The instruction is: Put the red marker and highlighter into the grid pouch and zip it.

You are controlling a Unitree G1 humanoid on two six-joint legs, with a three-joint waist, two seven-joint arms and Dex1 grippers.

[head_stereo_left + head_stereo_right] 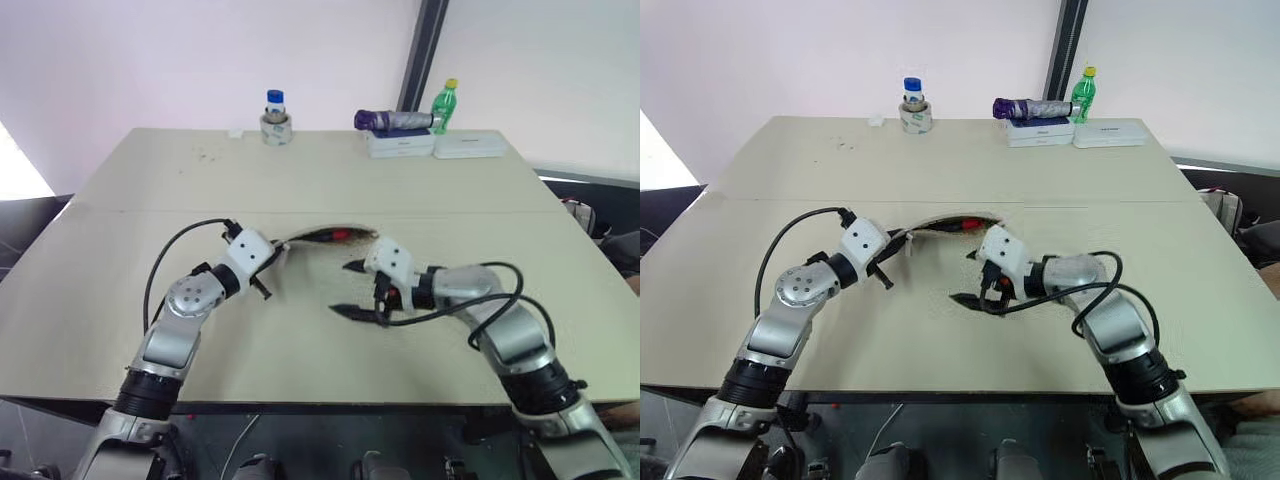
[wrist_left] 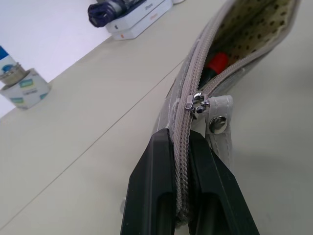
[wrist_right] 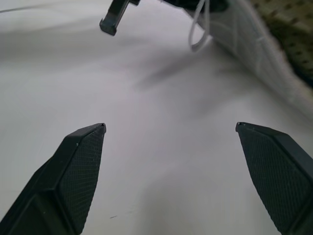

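You have the grid pouch (image 2: 195, 85) standing open near the middle of the head frames, lifted at one end off the pale table (image 1: 300, 190). Your left gripper (image 2: 182, 166) is clamped tight on the pouch's zipper edge, one black finger on each side of the grey zip tape, just short of the metal zipper pull (image 2: 197, 104) and the snap tab beside it. Through the gaping mouth you can see the spotted lining and, lying inside, the red marker (image 2: 216, 62), its red body showing next to a dark end. In the left eye view that same red shows as a small patch inside the opening at the centre of the frame (image 1: 338, 235). You cannot tell from these pictures where the highlighter is.

Your right gripper (image 1: 352, 290) sits just right of centre, lower than the pouch, with its two fingers spread wide and nothing between them; its wrist view shows bare table between the fingertips (image 3: 83, 147) and the pouch's gridded side in the upper right corner.

Along the far edge of the table, at the top of the frame, you have a small blue-capped jar (image 1: 275, 115), a folded purple umbrella (image 1: 392, 120) lying on white boxes (image 1: 400, 145), and a green bottle (image 1: 445, 105) with a yellow cap.
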